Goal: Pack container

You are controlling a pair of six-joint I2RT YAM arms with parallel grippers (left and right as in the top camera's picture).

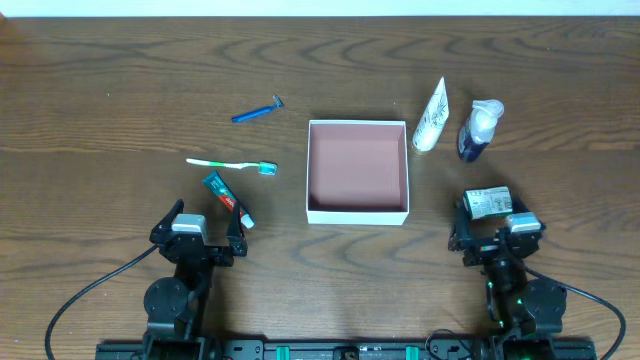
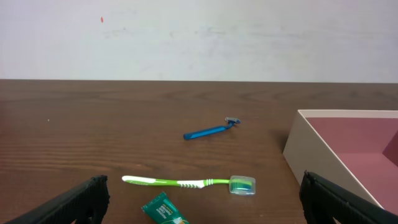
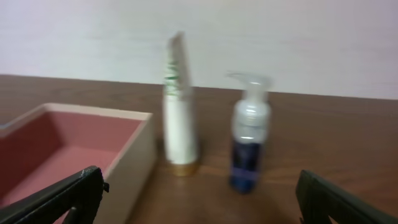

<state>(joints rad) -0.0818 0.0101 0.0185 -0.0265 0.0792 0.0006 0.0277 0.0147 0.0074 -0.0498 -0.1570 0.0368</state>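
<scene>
The left gripper (image 2: 202, 204) stands with its jaws spread wide and nothing between them. The right gripper (image 3: 199, 202) is just as wide and looks empty in its own view. Both are raised by the near edge of the worktop. I judge that packing has not begun, since the container (image 1: 357, 214) is bare inside. It lies mid-worktop, between the arms and a little beyond them: a shallow square box with thin white walls and a flat, matt reddish-brown floor. Just ahead of the left jaws lies a small green toothpaste tube (image 1: 228, 198), soft and flattened, with a white cap. Beyond it is a slim green-and-white toothbrush (image 1: 230, 163) with a clear head cover, and nearer the far edge a thin blue razor (image 1: 258, 111). At the tips of the right jaws sits a small printed packet (image 1: 488, 203); I cannot tell whether it lies between them. Toward the far right, a white tapered tube (image 1: 432, 115) stands on its cap beside a smooth, rounded dark blue pump bottle (image 1: 478, 130). The next move probably calls for a reach with the right gripper to the upright tube or bottle, then a lift over the thin wall.
</scene>
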